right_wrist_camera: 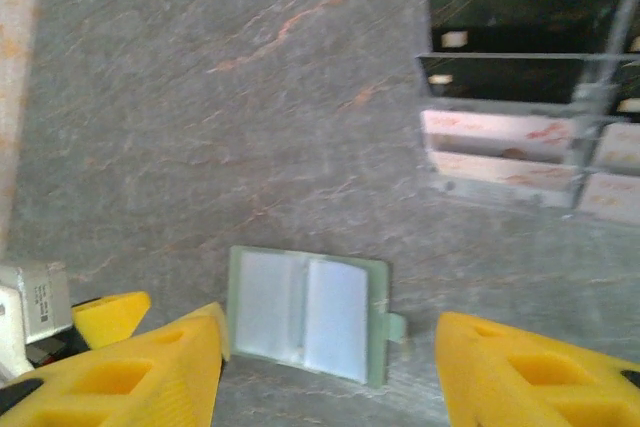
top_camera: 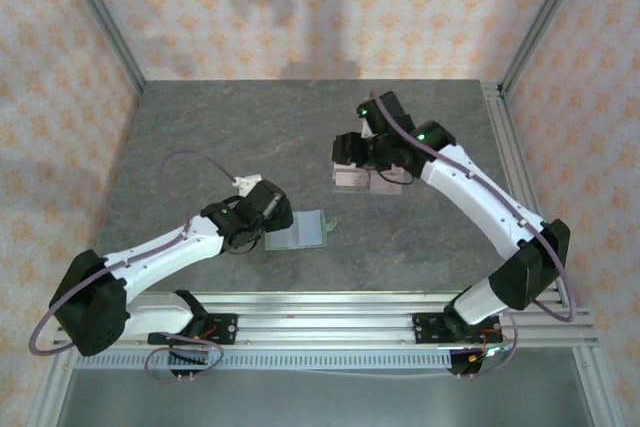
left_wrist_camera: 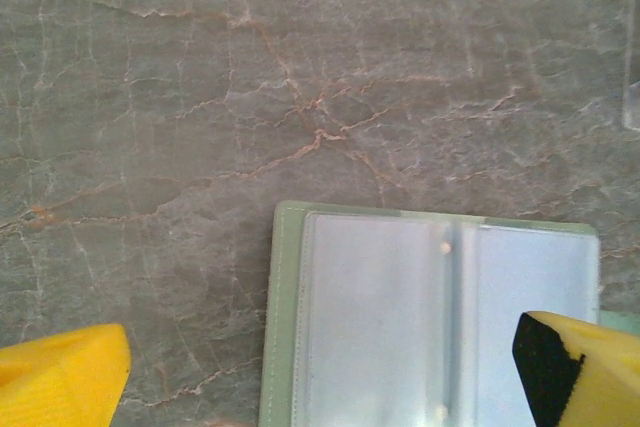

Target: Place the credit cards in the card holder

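Seen from the top external camera, the card holder lies opened flat on the grey counter, just ahead of the arm bases and a little left of centre. Its long axis runs left to right with a slight tilt, and its snap tab points right. The left tool hovers at the holder's left end. The right tool hangs farther back over a clear rack, well apart from the holder.

In the left wrist view, the left tool is released: its yellow fingers stand wide apart with nothing gripped. The card holder lies below them with its clear sleeves facing up. Its long axis runs across the picture and its fold runs up and down, right of its middle. The right finger's black pad overlaps the holder's lower right corner; I cannot tell whether it touches.

In the right wrist view, the right tool is also released, its fingers spread and empty. The card holder lies beyond them, long axis left to right, tab jutting from its right edge. The rack sits at upper right: black pieces fill its upper slots, and the pale pink credit cards sit in the lower ones, long edges left to right. One yellow finger of the left tool shows just beside the holder's left edge.
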You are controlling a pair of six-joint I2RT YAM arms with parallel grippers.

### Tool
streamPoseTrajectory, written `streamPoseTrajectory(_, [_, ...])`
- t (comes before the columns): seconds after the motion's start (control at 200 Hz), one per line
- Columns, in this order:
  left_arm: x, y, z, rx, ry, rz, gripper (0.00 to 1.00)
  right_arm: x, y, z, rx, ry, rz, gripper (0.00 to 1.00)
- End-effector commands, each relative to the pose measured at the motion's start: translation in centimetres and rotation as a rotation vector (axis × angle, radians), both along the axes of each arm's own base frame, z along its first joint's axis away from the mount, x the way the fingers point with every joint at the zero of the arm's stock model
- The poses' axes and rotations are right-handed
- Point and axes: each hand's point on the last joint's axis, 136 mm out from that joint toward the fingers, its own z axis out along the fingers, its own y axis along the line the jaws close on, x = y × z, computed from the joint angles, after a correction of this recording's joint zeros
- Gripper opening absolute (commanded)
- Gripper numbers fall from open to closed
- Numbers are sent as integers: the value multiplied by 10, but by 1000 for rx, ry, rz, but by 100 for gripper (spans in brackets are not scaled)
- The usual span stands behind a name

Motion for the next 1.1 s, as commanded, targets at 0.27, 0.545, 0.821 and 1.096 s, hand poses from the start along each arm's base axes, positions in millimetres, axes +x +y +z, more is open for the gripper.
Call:
streamPoseTrajectory(0.27, [25, 9, 13, -6, 24, 67, 100, 22, -48, -72, -550, 1, 294, 57])
streamPoseTrajectory(0.545, [32, 32, 16, -26, 80, 97, 100, 41, -36, -101, -617, -59, 445, 53])
streamPoseTrajectory(0.821, [41, 38, 15, -51, 102, 99, 100, 53, -11, -127, -652, -40, 563, 48])
streamPoseTrajectory(1.096, [44, 39, 6, -58, 128, 100, 100, 61, -1, -150, -763, -32, 627, 45])
